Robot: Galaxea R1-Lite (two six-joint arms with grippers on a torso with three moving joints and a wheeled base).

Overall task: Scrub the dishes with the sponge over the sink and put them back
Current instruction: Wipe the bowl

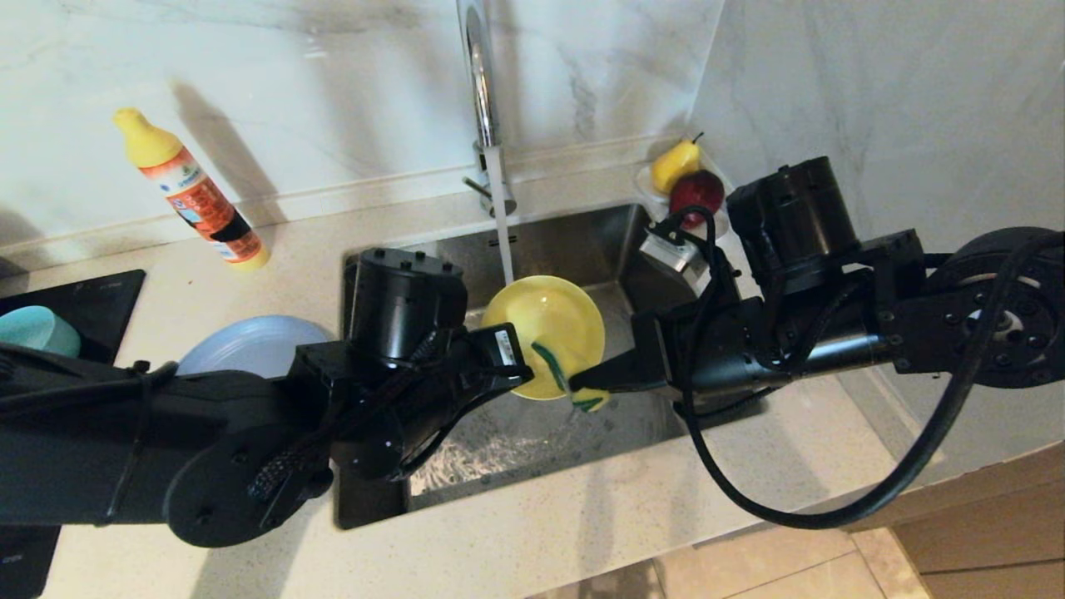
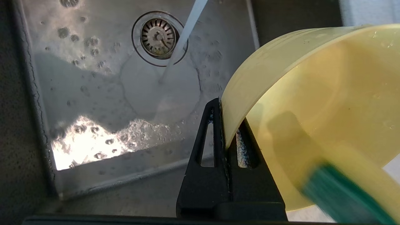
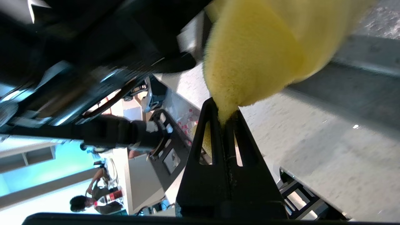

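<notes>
My left tool (image 2: 225, 131) is clamped on the rim of the yellow bowl (image 1: 545, 333), tilted over the sink (image 1: 582, 249) beside the running water (image 1: 502, 233). My right tool (image 3: 225, 120) pinches the sponge (image 1: 574, 387) against the bowl's lower edge. The blue plate (image 1: 250, 343) lies on the surface (image 1: 582, 532) left of the sink, the teal bowl (image 1: 35, 329) farther left.
</notes>
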